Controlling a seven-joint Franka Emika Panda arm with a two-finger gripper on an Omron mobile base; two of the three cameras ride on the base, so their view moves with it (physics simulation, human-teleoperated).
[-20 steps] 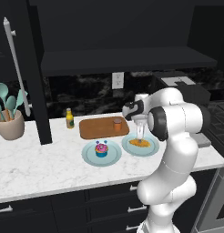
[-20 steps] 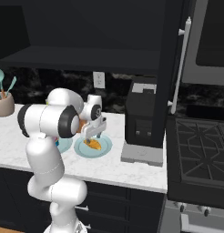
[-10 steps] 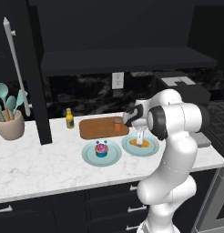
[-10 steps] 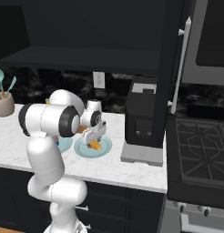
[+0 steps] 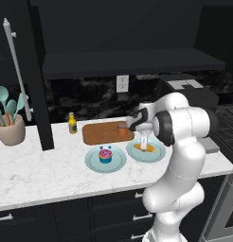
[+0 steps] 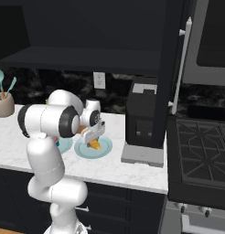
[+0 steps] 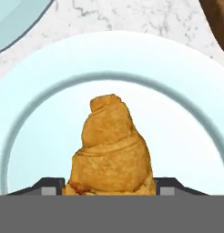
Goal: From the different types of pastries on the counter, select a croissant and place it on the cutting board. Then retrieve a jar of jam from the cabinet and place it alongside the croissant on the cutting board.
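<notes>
End effector (image 7: 109,189) pinching croissant (image 7: 111,148) on plate (image 7: 186,113); cupcake (image 5: 105,155) nearby.

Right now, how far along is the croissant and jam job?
Only the jam jar is placed so far: the cutting board holds no croissant. In hand: the claw is down on the pale blue plate, its fingertips on either side of the croissant, apparently closing on it; a firm grip cannot be confirmed. Left: lift it, set it on the board beside the jam jar.
</notes>
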